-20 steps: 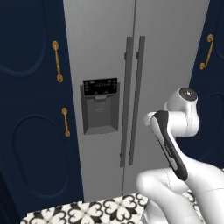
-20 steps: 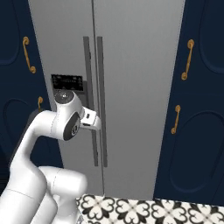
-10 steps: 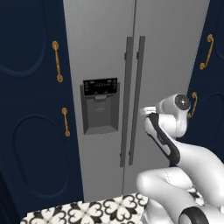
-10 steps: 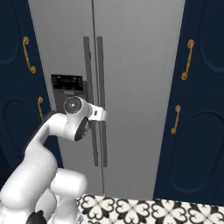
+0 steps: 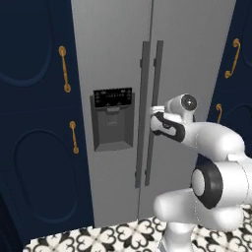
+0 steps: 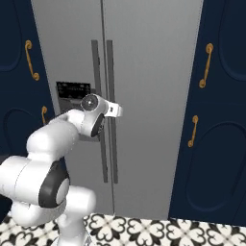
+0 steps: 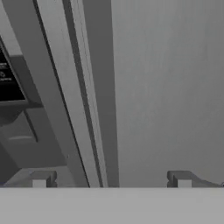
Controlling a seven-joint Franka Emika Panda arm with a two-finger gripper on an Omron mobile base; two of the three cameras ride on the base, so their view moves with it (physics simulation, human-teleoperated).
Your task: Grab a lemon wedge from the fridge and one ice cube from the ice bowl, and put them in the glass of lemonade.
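The fridge [image 5: 187,59] [image 6: 153,96] [image 7: 166,87] stands straight ahead with both doors shut, so its inside is hidden. Two long grey handles run down its middle, the left handle [image 5: 142,113] [image 6: 98,86] and the right handle [image 5: 156,74] [image 6: 111,72] [image 7: 103,87]. My gripper [image 5: 155,110] [image 6: 118,111] [image 7: 112,179] is open and close in front of the right handle at about mid height. In the hand view its fingertips [image 7: 42,178] stand wide apart, with both handles rising between them. The ice bowl and the glass of lemonade are out of view.
The black dispenser panel [image 5: 113,120] [image 6: 72,90] [image 7: 8,83] sits on the left door. Navy cabinets with gold handles [image 5: 64,69] [image 6: 207,65] flank the fridge on both sides. A black-and-white patterned tile floor [image 5: 113,236] [image 6: 158,230] lies below.
The arm has stretched forward and carried the hand from the right toward the fridge's middle, up to the handles. The base and the fridge doors have not moved.
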